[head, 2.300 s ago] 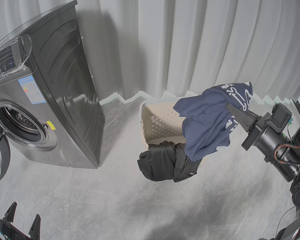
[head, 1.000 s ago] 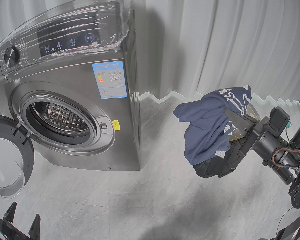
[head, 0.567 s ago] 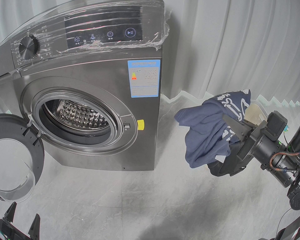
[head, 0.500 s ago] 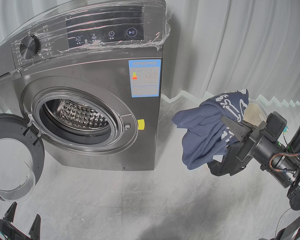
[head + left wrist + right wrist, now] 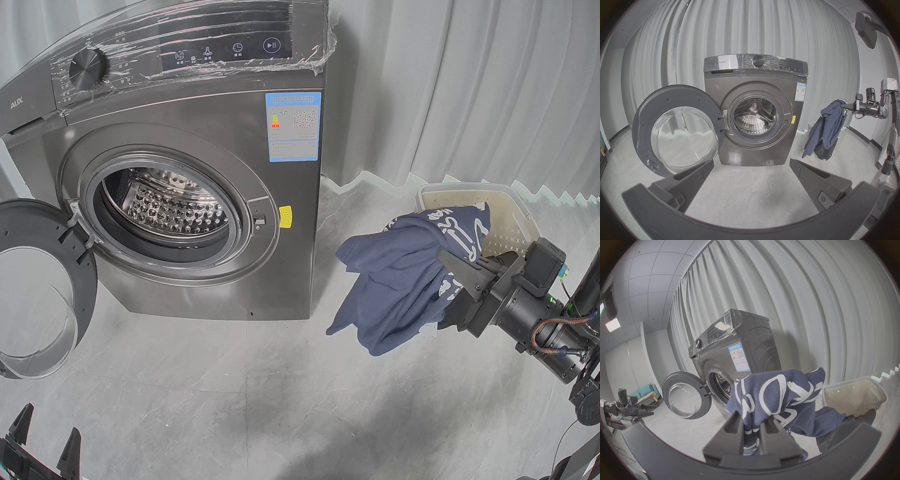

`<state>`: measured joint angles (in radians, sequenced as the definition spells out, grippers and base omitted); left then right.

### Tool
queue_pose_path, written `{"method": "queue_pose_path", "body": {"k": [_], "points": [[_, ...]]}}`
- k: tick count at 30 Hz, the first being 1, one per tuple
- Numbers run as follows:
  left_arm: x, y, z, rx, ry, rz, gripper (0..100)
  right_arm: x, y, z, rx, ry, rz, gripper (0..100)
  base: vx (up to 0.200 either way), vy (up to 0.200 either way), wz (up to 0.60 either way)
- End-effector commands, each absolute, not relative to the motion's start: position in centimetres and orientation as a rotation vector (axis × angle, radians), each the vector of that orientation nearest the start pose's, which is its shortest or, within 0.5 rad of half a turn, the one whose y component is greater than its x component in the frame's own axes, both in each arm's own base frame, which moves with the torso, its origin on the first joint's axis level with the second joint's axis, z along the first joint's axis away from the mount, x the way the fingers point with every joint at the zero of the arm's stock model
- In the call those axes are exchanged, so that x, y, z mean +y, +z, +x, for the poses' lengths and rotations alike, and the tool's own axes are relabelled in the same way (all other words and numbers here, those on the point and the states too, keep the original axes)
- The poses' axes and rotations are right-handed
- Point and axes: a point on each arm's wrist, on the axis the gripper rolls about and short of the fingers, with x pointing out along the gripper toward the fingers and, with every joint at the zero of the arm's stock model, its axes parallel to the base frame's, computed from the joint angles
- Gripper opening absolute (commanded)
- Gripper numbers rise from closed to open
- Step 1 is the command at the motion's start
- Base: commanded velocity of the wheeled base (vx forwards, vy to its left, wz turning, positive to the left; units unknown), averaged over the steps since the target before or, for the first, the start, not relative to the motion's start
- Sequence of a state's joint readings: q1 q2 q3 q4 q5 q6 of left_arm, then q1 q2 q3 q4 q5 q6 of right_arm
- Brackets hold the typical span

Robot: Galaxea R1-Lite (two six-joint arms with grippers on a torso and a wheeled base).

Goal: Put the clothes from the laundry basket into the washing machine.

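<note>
A navy T-shirt (image 5: 400, 275) with white print hangs from my right gripper (image 5: 447, 261), which is shut on it in the air to the right of the washing machine (image 5: 187, 119). In the right wrist view the gripper (image 5: 753, 422) pinches a fold of the shirt (image 5: 775, 396). The drum (image 5: 165, 203) stands open, its round door (image 5: 37, 281) swung out to the left. Behind the shirt is the beige laundry basket (image 5: 500, 190), with a black garment (image 5: 823, 151) draped over its front. My left gripper (image 5: 44, 440) stays low at the near left, open (image 5: 750, 175) and holding nothing.
Grey curtains (image 5: 469, 81) close off the back of the room. Bare tiled floor (image 5: 250, 387) lies between me, the washer and the basket. The open door sticks out over the floor at the left.
The head view has swung from the basket round to the washer's front. My right gripper keeps hold of the navy shirt, now lower and nearer the washer. The left gripper is unchanged.
</note>
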<state>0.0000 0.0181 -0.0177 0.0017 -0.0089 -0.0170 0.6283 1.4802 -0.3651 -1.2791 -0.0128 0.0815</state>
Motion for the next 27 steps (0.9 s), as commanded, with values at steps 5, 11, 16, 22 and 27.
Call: {"method": "queue_pose_path", "body": {"k": [5,11,16,22,27], "points": [[-0.02,7.60,-2.30,0.000,-0.009,-0.017,100,13.08,18.62,17.64,-0.109,0.629,0.124,0,0.000,0.080,0.00],[-0.02,7.60,-2.30,0.000,-0.009,-0.017,100,13.13,18.62,17.66,-0.109,0.629,0.124,0,0.000,0.200,0.00],[-0.02,7.60,-2.30,0.000,-0.008,-0.017,100,13.27,18.52,17.67,-0.104,0.633,0.125,0,0.000,0.200,0.00],[-0.02,7.60,-2.30,0.000,-0.008,-0.017,100,13.28,18.48,17.69,-0.102,0.632,0.124,0,0.000,0.200,0.00],[-0.02,7.62,-2.30,-0.001,-0.008,-0.017,100,13.26,18.52,17.67,-0.104,0.632,0.125,0,0.000,0.200,0.00]]}}
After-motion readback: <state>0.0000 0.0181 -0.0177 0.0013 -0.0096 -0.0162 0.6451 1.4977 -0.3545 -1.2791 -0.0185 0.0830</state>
